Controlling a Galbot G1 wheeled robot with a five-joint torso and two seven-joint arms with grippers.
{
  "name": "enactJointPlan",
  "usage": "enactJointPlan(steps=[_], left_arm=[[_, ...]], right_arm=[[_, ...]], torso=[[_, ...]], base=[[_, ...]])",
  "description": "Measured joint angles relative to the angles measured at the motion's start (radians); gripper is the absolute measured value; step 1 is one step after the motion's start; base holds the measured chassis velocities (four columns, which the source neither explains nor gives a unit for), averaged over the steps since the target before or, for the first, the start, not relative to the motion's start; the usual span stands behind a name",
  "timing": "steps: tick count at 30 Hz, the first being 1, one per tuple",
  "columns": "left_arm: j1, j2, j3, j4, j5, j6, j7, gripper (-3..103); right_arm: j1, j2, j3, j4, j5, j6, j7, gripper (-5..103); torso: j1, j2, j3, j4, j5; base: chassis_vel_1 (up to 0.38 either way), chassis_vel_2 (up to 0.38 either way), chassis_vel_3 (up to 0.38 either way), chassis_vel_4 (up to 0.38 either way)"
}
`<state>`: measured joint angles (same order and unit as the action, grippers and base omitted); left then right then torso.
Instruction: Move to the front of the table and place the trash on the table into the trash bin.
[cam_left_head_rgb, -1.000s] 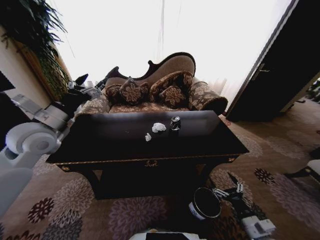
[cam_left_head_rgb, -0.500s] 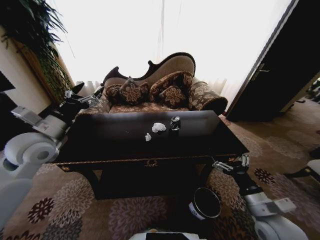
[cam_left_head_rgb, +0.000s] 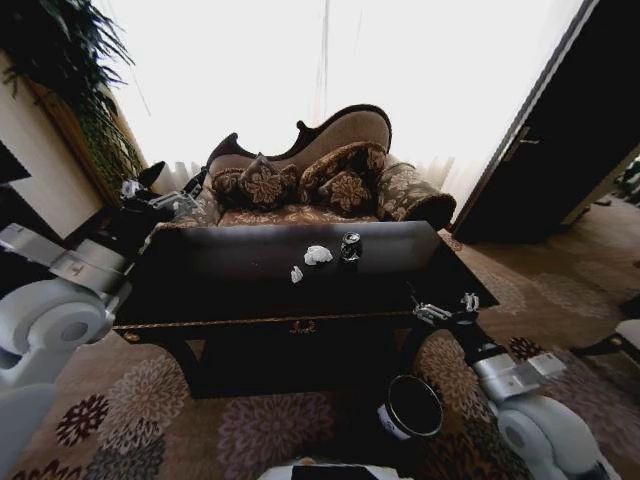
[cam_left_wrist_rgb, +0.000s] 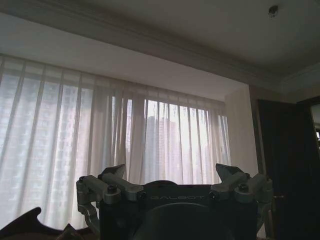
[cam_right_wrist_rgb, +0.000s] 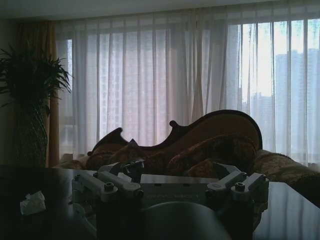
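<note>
The table (cam_left_head_rgb: 400, 275) lies just ahead of my right pincer (cam_left_head_rgb: 441, 308), which hovers spread and empty at its front right corner; the trash bin (cam_left_head_rgb: 411, 407) sits below it on the carpet. The can (cam_left_head_rgb: 350, 246), tissue wad (cam_left_head_rgb: 317, 255) and scrap (cam_left_head_rgb: 296, 274) lie beyond. Reaching low, I could clip the table's edge. My left pincer (cam_left_head_rgb: 150, 195), also spread, is moving at the far left. The can's far side is hidden.
</note>
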<state>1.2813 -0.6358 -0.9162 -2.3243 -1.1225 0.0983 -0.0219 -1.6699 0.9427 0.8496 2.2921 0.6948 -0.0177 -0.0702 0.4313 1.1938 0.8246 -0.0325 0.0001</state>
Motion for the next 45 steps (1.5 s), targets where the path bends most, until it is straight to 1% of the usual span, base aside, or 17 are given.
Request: enactJointPlan(steps=[1, 2, 6, 7, 9, 12, 13, 17, 18, 21, 22, 27, 30, 36, 40, 41, 45], left_arm=[[0.034, -0.012, -0.013, -0.012, 0.012, 0.0, 0.005, 100], [0.034, -0.012, -0.013, -0.012, 0.012, 0.0, 0.005, 100], [0.16, -0.085, -0.05, -0.073, 0.072, -0.002, 0.026, 100], [0.16, -0.085, -0.05, -0.073, 0.072, -0.002, 0.026, 100], [0.199, -0.125, -0.063, -0.096, 0.094, -0.002, 0.031, 100], [0.254, -0.181, -0.094, -0.131, 0.118, -0.002, 0.037, 100], [0.254, -0.181, -0.094, -0.131, 0.118, -0.002, 0.037, 100], [0.323, -0.243, -0.136, -0.163, 0.145, -0.002, 0.05, 100], [0.323, -0.243, -0.136, -0.163, 0.145, -0.002, 0.05, 100], [0.363, -0.282, -0.153, -0.173, 0.176, -0.008, 0.059, 100], [0.363, -0.282, -0.153, -0.173, 0.176, -0.008, 0.059, 100], [0.392, -0.296, -0.183, -0.175, 0.182, -0.009, 0.061, 100], [0.406, -0.296, -0.211, -0.175, 0.178, -0.01, 0.061, 100], [0.411, -0.293, -0.226, -0.176, 0.175, -0.01, 0.061, 100], [0.411, -0.287, -0.236, -0.168, 0.171, -0.01, 0.061, 100], [0.411, -0.287, -0.236, -0.168, 0.171, -0.01, 0.061, 100], [0.414, -0.285, -0.246, -0.159, 0.169, -0.011, 0.061, 100]], right_arm=[[0.02, -0.019, 0.0, -0.012, 0.023, -0.004, 0.001, 100], [0.02, -0.019, 0.0, -0.012, 0.023, -0.004, 0.001, 100], [0.121, -0.081, -0.009, -0.043, 0.134, -0.044, 0.028, 100], [0.121, -0.081, -0.009, -0.043, 0.134, -0.044, 0.028, 100], [0.173, -0.107, -0.03, -0.066, 0.162, -0.058, 0.039, 100], [0.255, -0.152, -0.106, -0.113, 0.189, -0.07, 0.053, 100], [0.255, -0.152, -0.106, -0.113, 0.189, -0.07, 0.053, 100], [0.349, -0.186, -0.23, -0.175, 0.193, -0.073, 0.058, 100], [0.349, -0.186, -0.23, -0.175, 0.193, -0.073, 0.058, 100], [0.424, -0.195, -0.312, -0.215, 0.191, -0.074, 0.058, 100], [0.424, -0.195, -0.312, -0.215, 0.191, -0.074, 0.058, 100], [0.52, -0.202, -0.39, -0.284, 0.186, -0.078, 0.053, 100], [0.572, -0.23, -0.431, -0.326, 0.21, -0.09, 0.049, 100], [0.639, -0.261, -0.499, -0.367, 0.235, -0.101, 0.049, 100], [0.727, -0.281, -0.604, -0.413, 0.235, -0.11, 0.049, 100], [0.727, -0.281, -0.604, -0.413, 0.235, -0.11, 0.049, 100], [0.827, -0.28, -0.707, -0.471, 0.234, -0.114, 0.052, 100]], torso=[[0.0, 0.0, 0.0, 0.0001, 0.0], [0.0, 0.0, 0.0, 0.0001, 0.0], [0.0, 0.0, 0.0, 0.0001, 0.0001], [0.0, 0.0, 0.0, 0.0001, 0.0001], [0.0, 0.0, 0.0, 0.0002, 0.0], [0.0, 0.0, 0.0, 0.0002, -0.0001], [0.0, 0.0, 0.0, 0.0002, -0.0001], [0.0, 0.0, 0.0, 0.0002, 0.0001], [0.0, 0.0, 0.0, 0.0002, 0.0001], [0.0, 0.0, 0.0, 0.0003, 0.0], [0.0, 0.0, 0.0, 0.0003, 0.0], [0.0, 0.0, 0.0, 0.0003, -0.0001], [0.0, 0.0, 0.0, 0.0001, -0.0001], [0.0, 0.0, 0.0, 0.0001, -0.0001], [0.0, 0.0, 0.0, 0.0001, -0.0001], [0.0, 0.0, 0.0, 0.0001, -0.0001], [0.0, 0.0, 0.0, 0.0001, -0.0001]], base=[[0.0, 0.0, 0.0, 0.0], [0.0, 0.0, 0.0, 0.0], [0.0, 0.0, 0.0, 0.0], [0.0, 0.0, 0.0, 0.0], [0.0, 0.0, 0.0, 0.0], [0.0, 0.0, 0.0, 0.0], [0.0, 0.0, 0.0, 0.0], [0.0, 0.0, 0.0, 0.0], [0.0, 0.0, 0.0, 0.0], [0.0, 0.0, 0.0, 0.0], [0.0, 0.0, 0.0, 0.0], [0.0, 0.0, 0.0, 0.0], [0.0, 0.0, 0.0, 0.0], [0.0, 0.0, 0.0, 0.0], [0.0, 0.0, 0.0, 0.0], [0.0, 0.0, 0.0, 0.0], [0.0, 0.0, 0.0, 0.0]])
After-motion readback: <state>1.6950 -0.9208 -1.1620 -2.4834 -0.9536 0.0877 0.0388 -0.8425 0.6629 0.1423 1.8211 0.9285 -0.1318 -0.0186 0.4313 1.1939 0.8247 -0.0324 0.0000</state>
